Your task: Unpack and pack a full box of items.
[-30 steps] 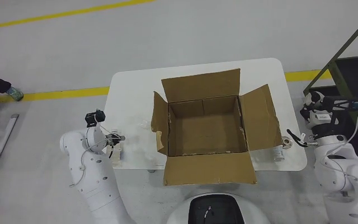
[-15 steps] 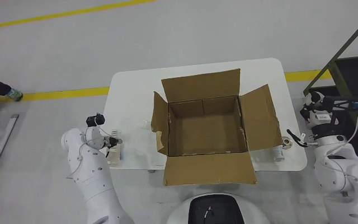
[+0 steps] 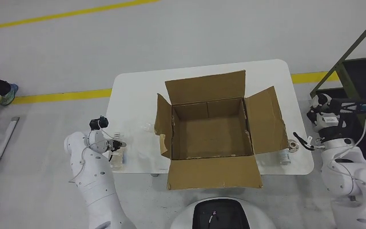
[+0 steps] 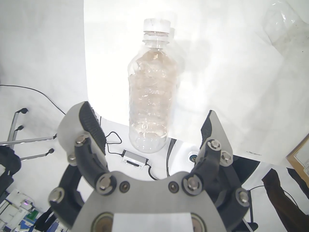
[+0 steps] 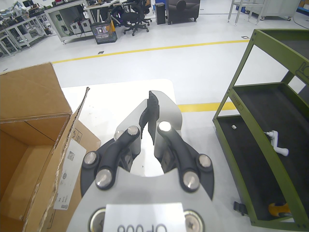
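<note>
An open cardboard box (image 3: 213,136) stands in the middle of the white table (image 3: 137,91), its four flaps spread and its inside bare. A clear bottle (image 4: 150,90) with a white cap lies at the table's front left corner (image 3: 117,161), its base past the edge. My left gripper (image 4: 147,111) is open, one finger on each side of the bottle's base without touching it, and sits at that corner (image 3: 114,143). My right gripper (image 5: 151,97) is shut on nothing beside the table's right edge (image 3: 301,142).
A clear plastic bag lies farther in on the table, left of the box (image 3: 146,125). Another small bottle (image 3: 284,156) stands near the front right corner. A green shelf cart (image 5: 265,121) is close to the right of the table.
The left arm has come down a little, its gripper staying open at the bottle. The right arm has not moved.
</note>
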Available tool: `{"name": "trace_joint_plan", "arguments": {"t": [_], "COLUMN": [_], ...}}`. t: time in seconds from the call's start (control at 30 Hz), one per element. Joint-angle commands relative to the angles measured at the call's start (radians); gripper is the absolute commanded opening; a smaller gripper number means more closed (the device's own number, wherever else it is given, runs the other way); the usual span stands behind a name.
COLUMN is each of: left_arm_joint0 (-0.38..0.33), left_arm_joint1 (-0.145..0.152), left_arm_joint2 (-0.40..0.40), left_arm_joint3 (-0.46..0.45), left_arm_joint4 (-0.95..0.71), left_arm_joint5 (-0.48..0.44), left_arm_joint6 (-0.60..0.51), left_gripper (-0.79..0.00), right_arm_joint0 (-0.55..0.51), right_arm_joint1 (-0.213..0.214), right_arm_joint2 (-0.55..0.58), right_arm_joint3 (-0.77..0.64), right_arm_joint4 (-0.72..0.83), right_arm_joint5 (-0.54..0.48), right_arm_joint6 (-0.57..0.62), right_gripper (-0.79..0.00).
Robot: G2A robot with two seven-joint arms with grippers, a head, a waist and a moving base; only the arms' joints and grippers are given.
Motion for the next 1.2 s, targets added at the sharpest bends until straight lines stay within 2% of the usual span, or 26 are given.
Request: {"name": "trace_joint_plan", "arguments": {"t": [0.0, 0.27, 0.6, 0.63, 0.67, 0.73, 0.77, 0.87, 0.9, 0.93, 1.07, 1.17], "left_arm_joint0": [0.007, -0.012, -0.054, -0.057, -0.060, -0.066, -0.069, -0.075, -0.078, -0.080, -0.083, -0.079], "left_arm_joint1": [0.003, 0.027, 0.059, 0.061, 0.064, 0.068, 0.070, 0.076, 0.078, 0.080, 0.086, 0.087], "left_arm_joint2": [0.011, 0.005, -0.003, -0.002, 0.001, 0.004, 0.006, 0.011, 0.012, 0.015, 0.023, 0.026], "left_arm_joint3": [0.015, 0.128, 0.260, 0.271, 0.283, 0.300, 0.309, 0.329, 0.335, 0.340, 0.329, 0.276], "left_arm_joint4": [0.016, 0.054, 0.060, 0.063, 0.062, 0.061, 0.059, 0.054, 0.055, 0.055, 0.032, -0.012], "left_arm_joint5": [0.022, 0.062, 0.047, 0.052, 0.052, 0.052, 0.049, 0.050, 0.055, 0.058, 0.048, 0.034], "left_arm_joint6": [0.030, 0.099, 0.135, 0.141, 0.144, 0.149, 0.149, 0.157, 0.160, 0.163, 0.159, 0.131], "left_gripper": [0.000, 0.000, 0.000, -0.049, -0.252, -0.388, -0.379, -0.431, -0.588, -0.785, -0.785, -0.785], "right_arm_joint0": [0.000, 0.000, 0.000, 0.000, 0.000, 0.000, 0.000, 0.000, 0.000, 0.000, 0.000, 0.000], "right_arm_joint1": [0.000, 0.000, 0.000, 0.000, 0.000, 0.000, 0.000, 0.000, 0.000, 0.000, 0.000, 0.000], "right_arm_joint2": [0.000, 0.000, 0.000, 0.000, 0.000, 0.000, 0.000, 0.000, 0.000, 0.000, 0.000, 0.000], "right_arm_joint3": [0.000, 0.000, 0.000, 0.000, 0.000, 0.000, 0.000, 0.000, 0.000, 0.000, 0.000, 0.000], "right_arm_joint4": [0.000, 0.000, 0.000, 0.000, 0.000, 0.000, 0.000, 0.000, 0.000, 0.000, 0.000, 0.000], "right_arm_joint5": [0.000, 0.000, 0.000, 0.000, 0.000, 0.000, 0.000, 0.000, 0.000, 0.000, 0.000, 0.000], "right_arm_joint6": [0.000, 0.000, 0.000, 0.000, 0.000, 0.000, 0.000, 0.000, 0.000, 0.000, 0.000, 0.000], "right_gripper": [-0.785, -0.785, -0.785, -0.785, -0.785, -0.785, -0.785, -0.785, -0.785, -0.785, -0.785, -0.785]}}
